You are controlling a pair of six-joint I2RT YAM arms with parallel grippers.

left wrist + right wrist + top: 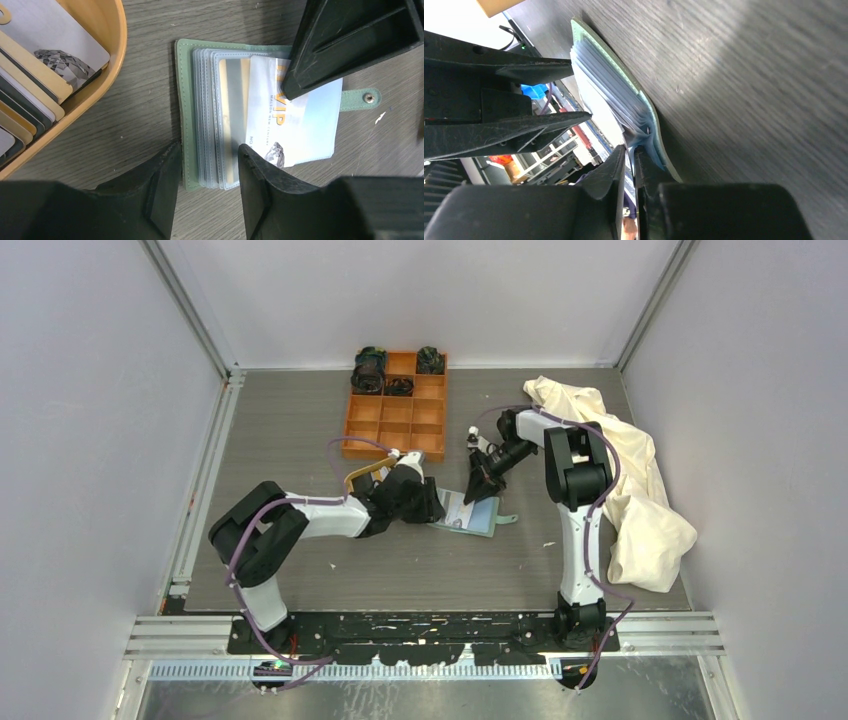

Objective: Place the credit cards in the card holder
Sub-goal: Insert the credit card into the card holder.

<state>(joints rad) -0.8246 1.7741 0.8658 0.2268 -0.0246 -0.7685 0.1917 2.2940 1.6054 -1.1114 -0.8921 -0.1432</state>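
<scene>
Left wrist view: card (300, 125) half inside holder (184, 100) on table (125, 150). Left claw (207, 150) half-open astride its edge; right claw (630, 150) near-shut at card corner, hold unclear. Pulling away may drag card out.

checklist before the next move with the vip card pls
1. Card holder open and lying flat: ok.
2. VIP card seated in a sleeve: cannot tell; it lies slightly tilted over the holder's right half.
3. Right pincer grip on that card: cannot tell; jaws nearly together.
4. Left pincer astride the holder's left edge, jaws apart: ok.
5. Spare cards on hand in the orange tray: ok.
</scene>
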